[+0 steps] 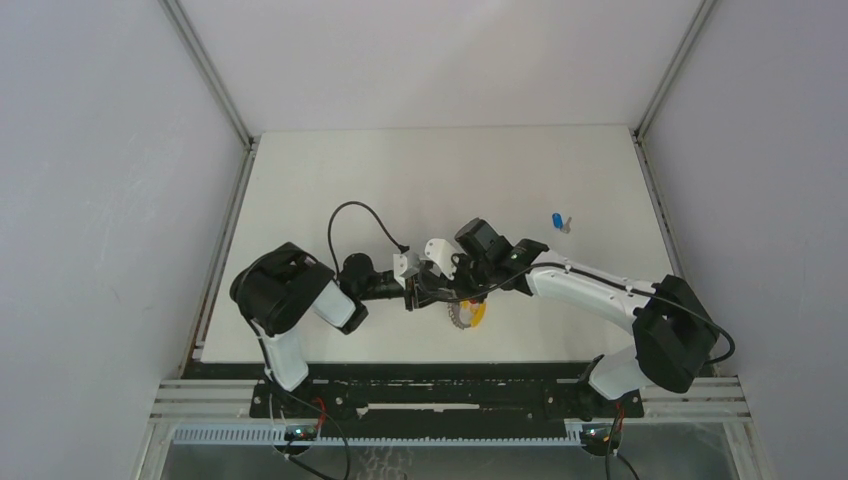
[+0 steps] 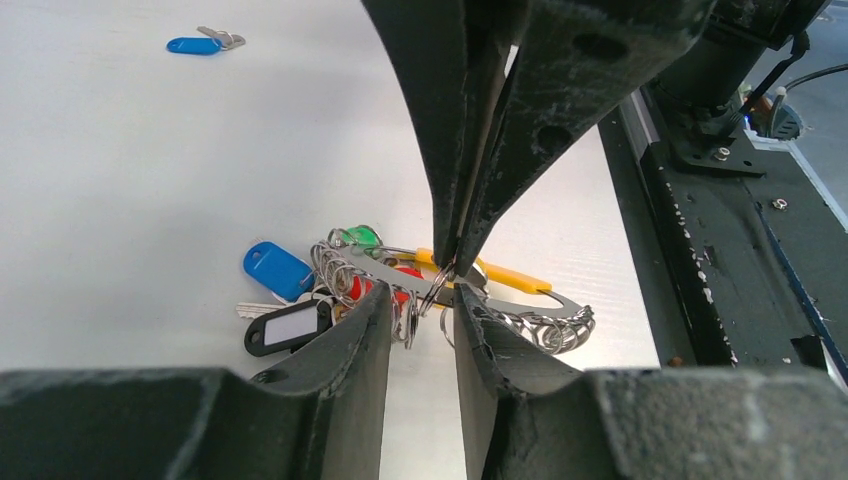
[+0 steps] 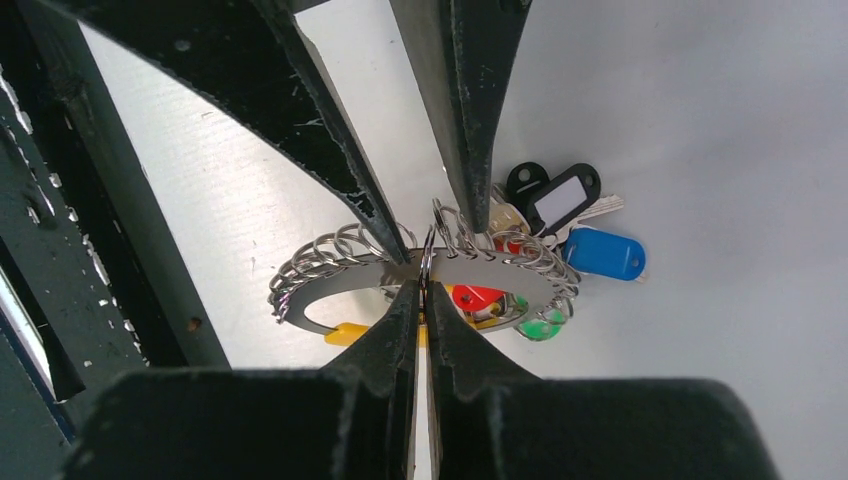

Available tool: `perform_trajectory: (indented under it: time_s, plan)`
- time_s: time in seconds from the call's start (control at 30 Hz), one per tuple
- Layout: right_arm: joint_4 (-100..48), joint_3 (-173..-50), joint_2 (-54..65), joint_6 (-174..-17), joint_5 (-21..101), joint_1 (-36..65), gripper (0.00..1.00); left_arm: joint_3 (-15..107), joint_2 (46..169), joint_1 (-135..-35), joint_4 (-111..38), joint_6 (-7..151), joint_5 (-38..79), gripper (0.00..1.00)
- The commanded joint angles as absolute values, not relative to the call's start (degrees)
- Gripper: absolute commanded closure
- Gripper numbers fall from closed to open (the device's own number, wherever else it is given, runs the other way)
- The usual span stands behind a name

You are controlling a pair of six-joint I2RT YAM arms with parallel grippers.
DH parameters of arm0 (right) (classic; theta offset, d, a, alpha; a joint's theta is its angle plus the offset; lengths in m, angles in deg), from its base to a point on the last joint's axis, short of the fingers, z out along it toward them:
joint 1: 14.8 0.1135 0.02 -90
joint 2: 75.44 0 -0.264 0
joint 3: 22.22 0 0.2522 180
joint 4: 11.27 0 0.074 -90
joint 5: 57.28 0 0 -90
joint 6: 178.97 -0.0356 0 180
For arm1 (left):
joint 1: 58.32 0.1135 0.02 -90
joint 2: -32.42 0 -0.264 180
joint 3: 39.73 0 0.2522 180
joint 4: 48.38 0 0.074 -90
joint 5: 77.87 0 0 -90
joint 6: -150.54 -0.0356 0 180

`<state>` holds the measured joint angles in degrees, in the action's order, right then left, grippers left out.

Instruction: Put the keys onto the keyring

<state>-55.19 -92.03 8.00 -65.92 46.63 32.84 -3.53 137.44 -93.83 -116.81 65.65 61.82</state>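
**Right side pinching the keyring (image 2: 500,297)**

My right gripper (image 3: 423,288) is pressed together on one small loop of it. Left gripper (image 2: 420,312) spread, straddling that loop. Blue key (image 2: 194,45) lies well apart, farther out.

From above, the keyring (image 1: 466,317) is partly hidden beneath the jaws; the blue key (image 1: 558,220) is too small for detail.
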Motion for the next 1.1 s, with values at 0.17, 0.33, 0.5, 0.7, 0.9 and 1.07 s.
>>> perform_trajectory:
  time_s: [0.17,0.33,0.5,0.7,0.9,1.07]
  plan:
    - [-53.2,-92.5,4.9,-64.9,47.8,33.3,1.0,-2.0,137.8,-95.5,-119.5,65.9,62.8,0.7]
    - [-53.3,-92.5,5.2,-64.9,48.0,33.3,1.0,-1.7,137.1,-95.7,-119.5,66.6,63.2,0.74]
    - [-53.0,-92.5,5.3,-64.9,48.1,33.3,1.0,-1.3,136.9,-95.9,-119.5,67.5,63.8,0.78]
    - [-52.5,-92.5,5.6,-65.3,48.6,33.3,1.0,-0.9,136.6,-96.6,-119.5,68.1,64.3,0.92]
    - [-52.6,-92.3,5.2,-69.0,51.1,31.0,1.0,-2.9,134.9,-96.7,-119.5,66.7,61.1,1.0]
    - [-50.8,-89.8,4.0,-73.9,57.9,26.1,1.0,-4.4,133.3,-96.7,-119.5,65.9,58.7,1.0]
